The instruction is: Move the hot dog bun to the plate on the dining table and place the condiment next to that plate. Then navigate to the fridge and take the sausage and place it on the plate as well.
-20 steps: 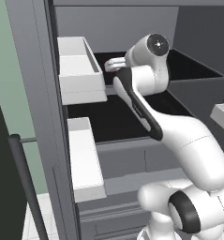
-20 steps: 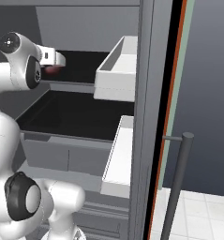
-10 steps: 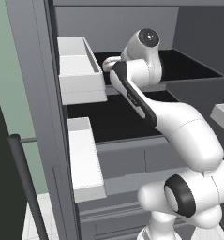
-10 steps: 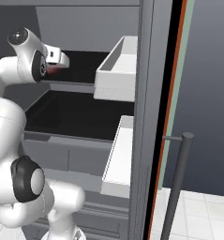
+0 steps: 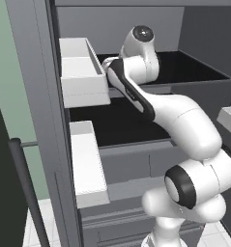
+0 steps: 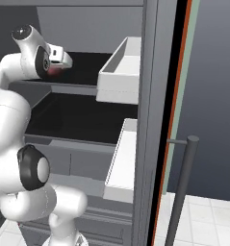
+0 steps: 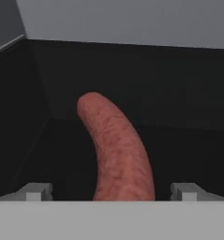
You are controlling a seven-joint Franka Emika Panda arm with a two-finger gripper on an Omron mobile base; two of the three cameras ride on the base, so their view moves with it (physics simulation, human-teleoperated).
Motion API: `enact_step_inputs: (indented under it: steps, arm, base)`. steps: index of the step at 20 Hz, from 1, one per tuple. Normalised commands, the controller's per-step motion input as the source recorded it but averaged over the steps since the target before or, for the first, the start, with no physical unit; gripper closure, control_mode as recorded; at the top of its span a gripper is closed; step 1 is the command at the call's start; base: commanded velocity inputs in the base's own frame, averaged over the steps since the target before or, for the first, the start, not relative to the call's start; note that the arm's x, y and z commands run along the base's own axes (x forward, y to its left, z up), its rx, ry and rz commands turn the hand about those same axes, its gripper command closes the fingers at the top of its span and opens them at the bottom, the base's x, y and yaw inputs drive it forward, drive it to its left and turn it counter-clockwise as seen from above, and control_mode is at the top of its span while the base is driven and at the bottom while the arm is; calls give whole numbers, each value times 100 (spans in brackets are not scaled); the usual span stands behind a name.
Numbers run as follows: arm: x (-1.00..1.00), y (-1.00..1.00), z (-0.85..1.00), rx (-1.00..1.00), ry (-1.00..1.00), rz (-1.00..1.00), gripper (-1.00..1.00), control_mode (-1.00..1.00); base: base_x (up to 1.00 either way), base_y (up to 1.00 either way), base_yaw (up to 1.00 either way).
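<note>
My pincer (image 7: 111, 192) is spread wide, fingertips (image 7: 36, 191) at 8 and 4 o'clock in the hand view, empty. Between them, the sausage (image 7: 115, 150) lies on the black upper shelf (image 7: 188, 145) of the fridge (image 5: 35, 72), curving toward 11 o'clock. Beyond it stands the grey rear wall (image 7: 132, 21). In the left base view, a door shelf (image 5: 80, 72) sits at 9 o'clock of my arm.

Flat, even rendered light; hand view slightly soft.
</note>
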Motion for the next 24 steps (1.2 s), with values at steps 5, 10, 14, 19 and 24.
enact_step_inputs:
  steps: [5, 10, 14, 19, 24]
  arm:
    - [1, 8, -46, -3, -1, 0, 100, -100]
    - [0, 1, -41, 0, -4, 0, 100, -100]
    - [-7, 0, -14, 0, -13, 0, 100, -100]
    - [-41, 0, 7, 0, -19, 0, 100, -100]
    - [-82, -5, 38, 0, -17, 0, 100, -100]
  base:
    - [0, 0, 0]
    - [0, 0, 0]
    - [0, 0, 0]
    - [0, 0, 0]
    - [0, 0, 0]
